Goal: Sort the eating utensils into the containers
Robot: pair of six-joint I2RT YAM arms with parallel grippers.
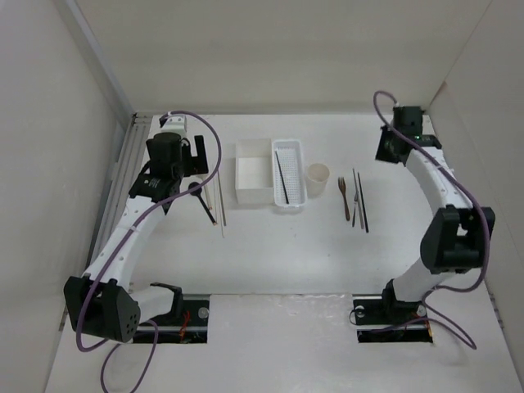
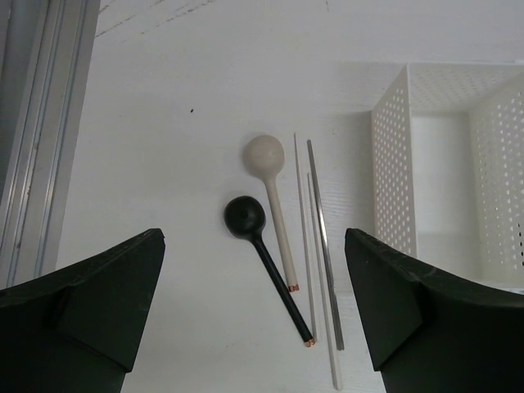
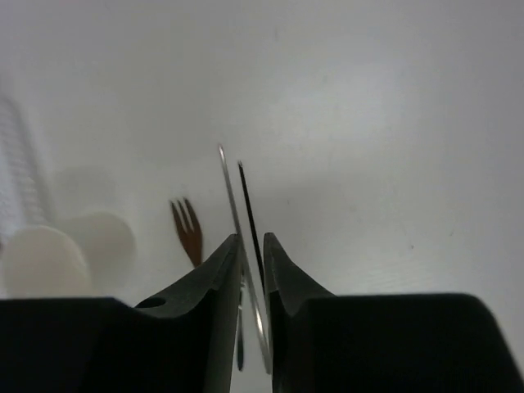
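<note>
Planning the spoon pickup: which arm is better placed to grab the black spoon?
Left. The left gripper hovers open directly above the black spoon; the right gripper is on the opposite side of the table.

No lettering, label, brand mark, number or sign can be read in any of the three views. The walls of the white square box (image 1: pixel 254 196), the perforated tray (image 1: pixel 301 176) and the cream cup (image 1: pixel 318 176), set along the middle of the bench toward its far edge, are seen as plain. Nothing legible is made out on the arm housings.
</note>
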